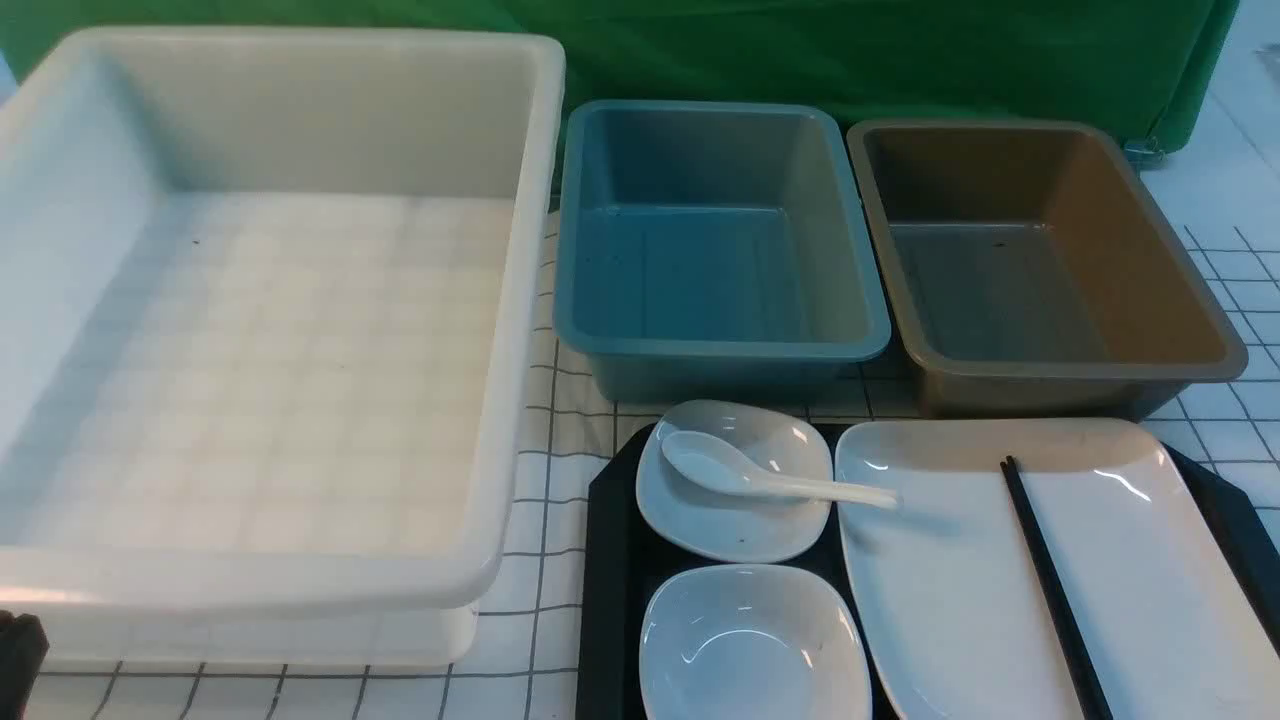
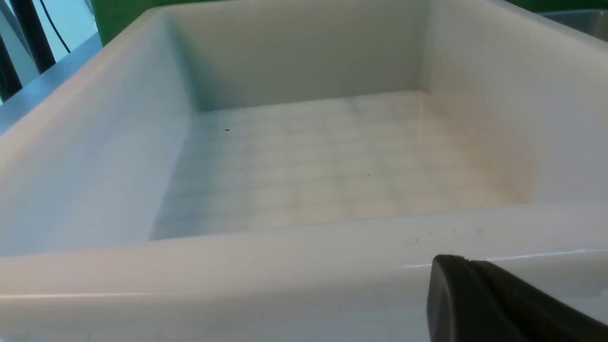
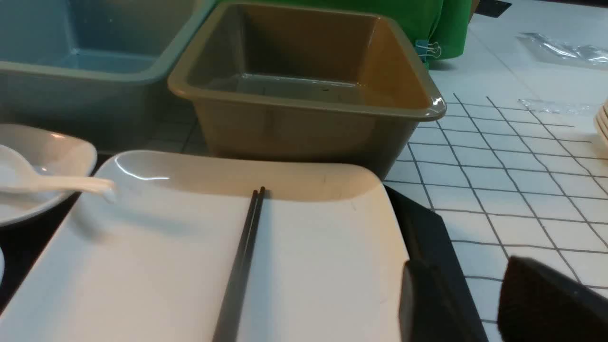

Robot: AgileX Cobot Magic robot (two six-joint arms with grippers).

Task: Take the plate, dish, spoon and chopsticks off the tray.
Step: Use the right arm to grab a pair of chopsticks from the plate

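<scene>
The black tray (image 1: pixel 605 600) lies at the front right. On it lies the large white plate (image 1: pixel 950 600), with the black chopsticks (image 1: pixel 1050 580) laid together lengthwise on it. Two small white dishes sit left of the plate, a far one (image 1: pixel 740 525) and a near one (image 1: pixel 750 640). The white spoon (image 1: pixel 790 487) rests in the far dish, its handle reaching over the plate's edge. My right gripper (image 3: pixel 461 266) is open and empty, its jaws well above the tray's right rim (image 3: pixel 427 223), beside the plate (image 3: pixel 166 266). My left gripper (image 2: pixel 456 263) is shut and empty, close to the white bin's near wall.
A large empty white bin (image 1: pixel 520 300) fills the left side and the left wrist view (image 2: pixel 285 266). An empty blue bin (image 1: pixel 720 350) and an empty brown bin (image 1: pixel 1050 370) stand behind the tray. The checked cloth (image 3: pixel 522 190) lies right of the tray, with stacked dishes (image 3: pixel 603 123) at its edge.
</scene>
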